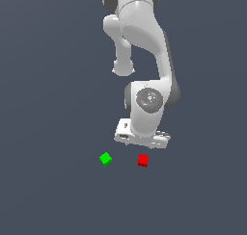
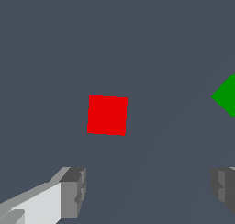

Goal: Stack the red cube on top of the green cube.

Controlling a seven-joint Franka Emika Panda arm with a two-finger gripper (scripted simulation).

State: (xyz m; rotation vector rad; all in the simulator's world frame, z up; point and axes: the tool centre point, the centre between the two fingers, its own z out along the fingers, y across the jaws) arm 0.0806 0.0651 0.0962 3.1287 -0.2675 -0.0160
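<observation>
The hand (image 2: 147, 191) is spread wide and holds nothing, above the red cube (image 1: 143, 160). The green cube (image 1: 105, 159) sits apart from the red cube, toward the exterior view's left, both on the surface (image 1: 53, 190).

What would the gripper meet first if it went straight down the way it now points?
Probably the bare floor just beside the red cube. The open gripper points down, and the cube lies slightly off the gap between its fingers. The green cube sits further aside. Depth is unclear.

White arm bent downward, hand (image 2: 147, 191) fingers spread wide apart
</observation>
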